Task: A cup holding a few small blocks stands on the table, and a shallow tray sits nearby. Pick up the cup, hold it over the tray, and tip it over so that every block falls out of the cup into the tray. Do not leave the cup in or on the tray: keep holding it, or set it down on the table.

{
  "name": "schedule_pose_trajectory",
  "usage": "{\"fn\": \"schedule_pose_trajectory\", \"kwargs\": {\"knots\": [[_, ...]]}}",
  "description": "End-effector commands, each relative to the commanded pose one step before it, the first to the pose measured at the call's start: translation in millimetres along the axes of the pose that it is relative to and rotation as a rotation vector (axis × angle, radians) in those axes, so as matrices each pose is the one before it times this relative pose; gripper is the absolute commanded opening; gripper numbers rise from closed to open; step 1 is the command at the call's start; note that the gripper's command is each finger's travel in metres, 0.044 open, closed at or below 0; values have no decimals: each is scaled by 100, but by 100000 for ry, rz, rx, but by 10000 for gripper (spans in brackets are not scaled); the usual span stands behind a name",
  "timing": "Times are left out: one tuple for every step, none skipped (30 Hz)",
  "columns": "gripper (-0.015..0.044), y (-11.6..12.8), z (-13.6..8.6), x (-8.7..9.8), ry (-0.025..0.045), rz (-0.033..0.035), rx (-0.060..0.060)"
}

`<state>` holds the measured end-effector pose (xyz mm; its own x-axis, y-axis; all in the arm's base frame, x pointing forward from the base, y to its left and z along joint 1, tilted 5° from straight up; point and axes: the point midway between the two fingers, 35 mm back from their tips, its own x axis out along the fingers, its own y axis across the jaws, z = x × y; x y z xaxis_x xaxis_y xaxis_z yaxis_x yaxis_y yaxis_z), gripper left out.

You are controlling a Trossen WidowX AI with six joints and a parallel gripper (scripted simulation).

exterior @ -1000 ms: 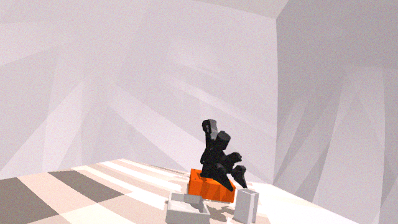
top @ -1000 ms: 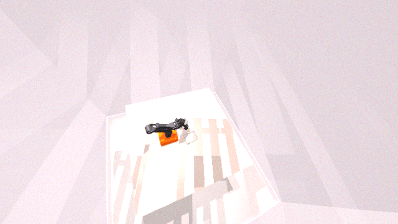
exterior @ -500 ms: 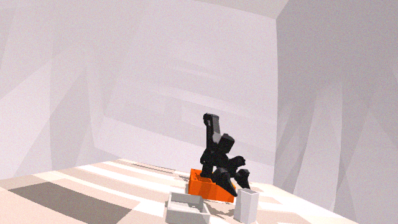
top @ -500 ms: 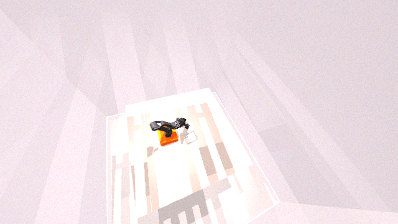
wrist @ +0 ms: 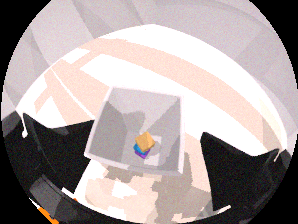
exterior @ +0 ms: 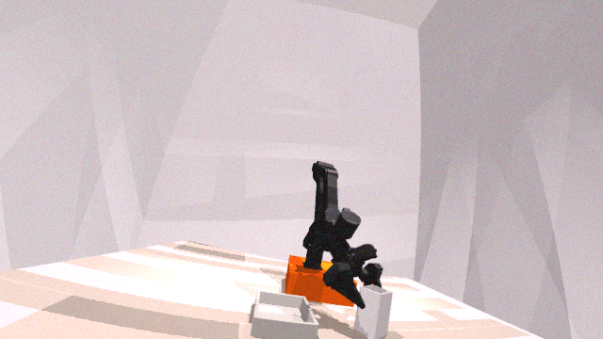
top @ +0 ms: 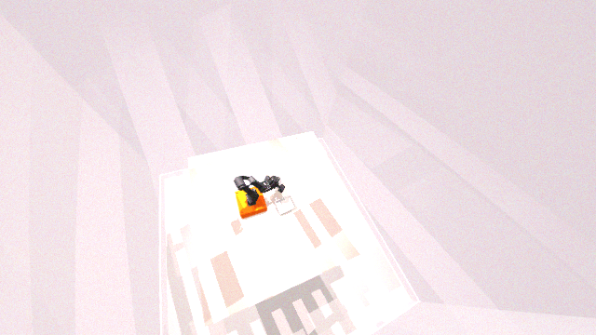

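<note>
A white square cup [exterior: 373, 316] [wrist: 116, 131] stands upright on the table. In the wrist view an orange-yellow block [wrist: 145, 141], a blue block [wrist: 138, 149] and a purple block [wrist: 143, 155] lie at its bottom. My gripper [exterior: 371, 296] [wrist: 156, 129] is open and empty. Its black fingers are at either side of the cup in the wrist view, and the fingertips are near the rim height in the exterior view. A shallow pale tray [top: 288, 211] [exterior: 284, 328] stands beside the cup, to its left in the exterior view. In the top view the cup is hard to make out.
The orange base block [top: 253, 213] [exterior: 301, 287] of the arm stands behind the tray and cup in the exterior view. The arm [exterior: 326, 193] rises from it and bends down towards the cup. Pale stripes and shadows cross the table [top: 265, 251].
</note>
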<state>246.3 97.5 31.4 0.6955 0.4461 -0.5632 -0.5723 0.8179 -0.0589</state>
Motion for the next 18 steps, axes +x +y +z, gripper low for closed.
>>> {"fn": "schedule_pose_trajectory", "kwargs": {"knots": [[440, 216, -717, 570, 1651, 296, 886], [440, 20, -67, 151, -1, 2, 3], [440, 21, -69, 149, -1, 2, 3], [440, 22, -76, 124, 1, 2, 3], [440, 23, -78, 123, 1, 2, 3], [440, 23, -77, 117, 1, 2, 3], [440, 25, -89, 100, 3, 2, 3], [440, 27, -92, 99, 3, 2, 3], [440, 20, -68, 71, 2, 2, 2], [440, 12, -41, 42, 1, 1, 1], [440, 4, -14, 14, 0, 0, 0], [440, 0, 0, 0, 0, 0, 0], [440, 0, 0, 0, 0, 0, 0], [440, 0, 0, 0, 0, 0, 0], [440, 0, 0, 0, 0, 0, 0], [440, 0, 0, 0, 0, 0, 0], [440, 0, 0, 0, 0, 0, 0], [440, 0, 0, 0, 0, 0, 0]]}}
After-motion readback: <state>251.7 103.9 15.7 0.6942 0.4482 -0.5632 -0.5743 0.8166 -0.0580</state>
